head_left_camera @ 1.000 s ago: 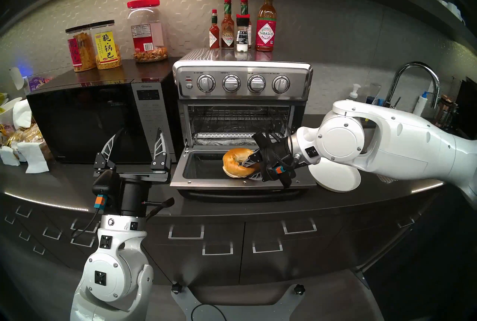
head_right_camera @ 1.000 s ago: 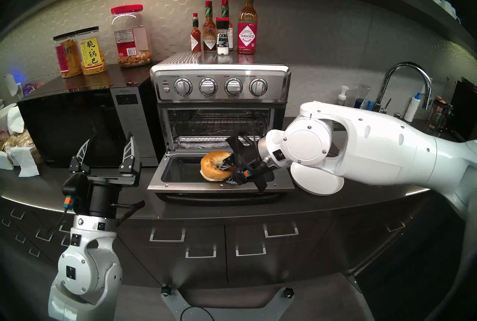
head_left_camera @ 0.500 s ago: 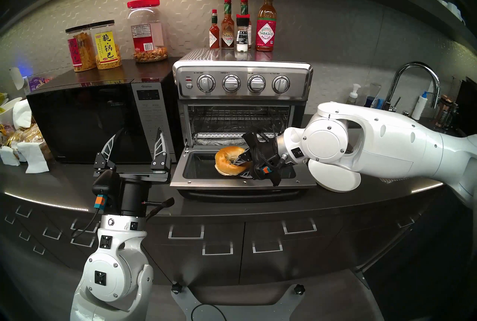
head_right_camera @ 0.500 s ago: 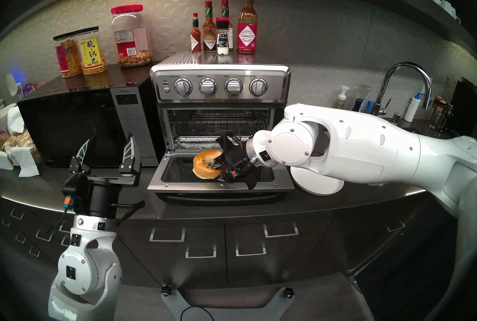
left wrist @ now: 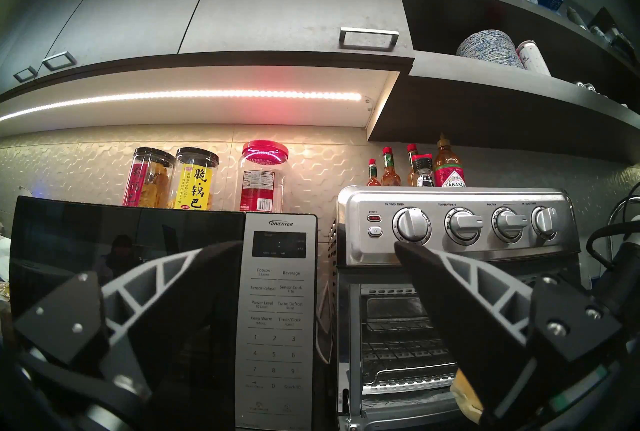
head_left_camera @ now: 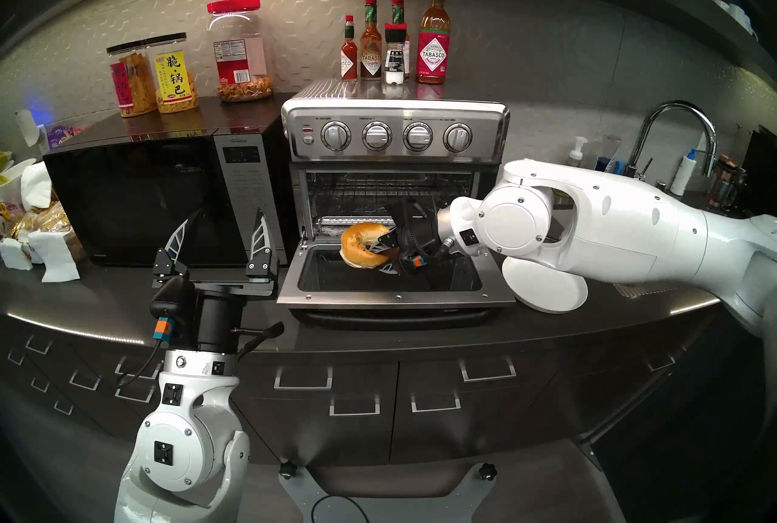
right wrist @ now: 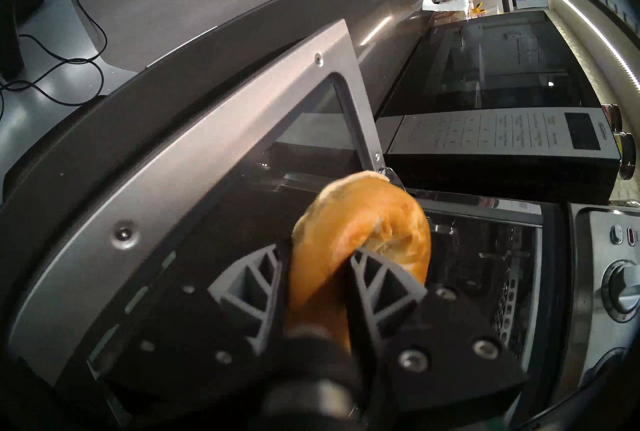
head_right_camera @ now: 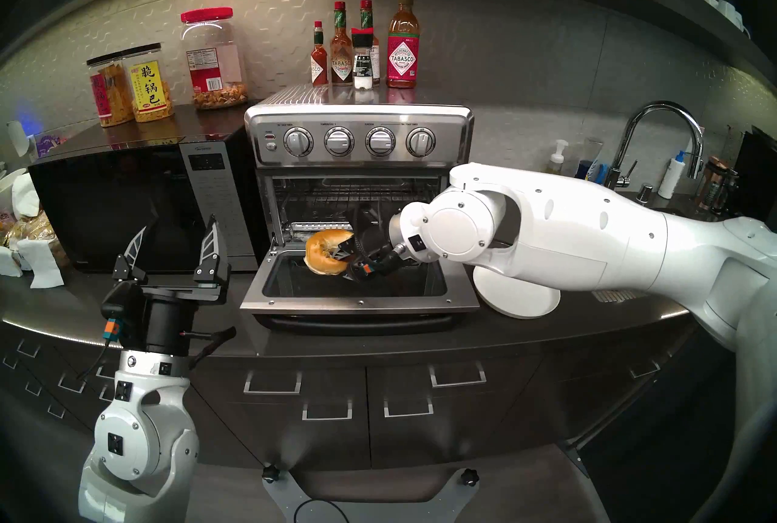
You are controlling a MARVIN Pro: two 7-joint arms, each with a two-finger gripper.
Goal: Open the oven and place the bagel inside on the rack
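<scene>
Pinching the bagel (head_left_camera: 360, 246)'s ring at its 4 o'clock side, the right gripper (head_left_camera: 383, 251) grips it: soft, light, squashable.

Up at head height we look down on the counter (head_left_camera: 420, 335), oven (head_left_camera: 395, 131) dead ahead at twelve o'clock, and our two eyes give almost one picture, the right slightly shifted. From our left wrist we gaze level and upward, microwave (left wrist: 138, 281) close at nine, oven at three. Our right wrist view, tilted sideways, hangs tight over the oven door (right wrist: 207, 129); all four share that oven.
</scene>
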